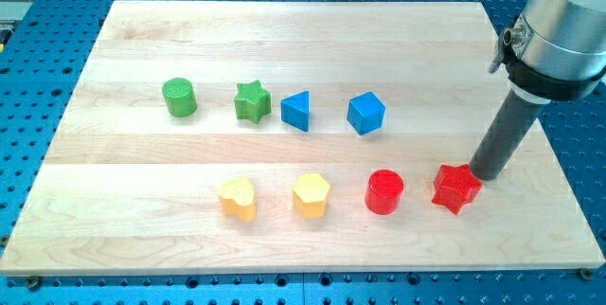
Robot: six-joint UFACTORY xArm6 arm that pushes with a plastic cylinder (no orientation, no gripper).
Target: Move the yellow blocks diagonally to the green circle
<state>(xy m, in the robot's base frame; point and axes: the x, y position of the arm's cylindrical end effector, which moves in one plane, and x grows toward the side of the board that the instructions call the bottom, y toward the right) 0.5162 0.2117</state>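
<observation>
Wooden board (284, 49) with eight coloured blocks in two rows, seen from one camera. Upper row, from the view's left: green circle (179, 97), green star (252, 101), blue triangle (296, 111), blue cube (365, 113). Lower row, from the view's left: yellow heart (237, 198), yellow hexagon (311, 195), red cylinder (384, 191), red star (455, 188). The tool is a plain dark rod with nothing to open or close and nothing held; my tip (486, 176) rests on the board at about 2 o'clock of the red star, touching it or just beside it, the contact being too close to resolve. The two yellow blocks lie near each other in the lower row, the heart at roughly 5 o'clock of the green circle and the hexagon beyond it at about 4 o'clock, both well apart from that circle. Judged from this layout, the task is at its approach step: neither yellow block stands beside the target, and the tip is well apart from both, with the red star and red cylinder between. The next move appears to call for carrying the tip round the red blocks to the 4 or 5 o'clock side of a yellow block, so that a push runs toward 10 or 11 o'clock. The green star, near that diagonal for the hexagon, could be struck.
</observation>
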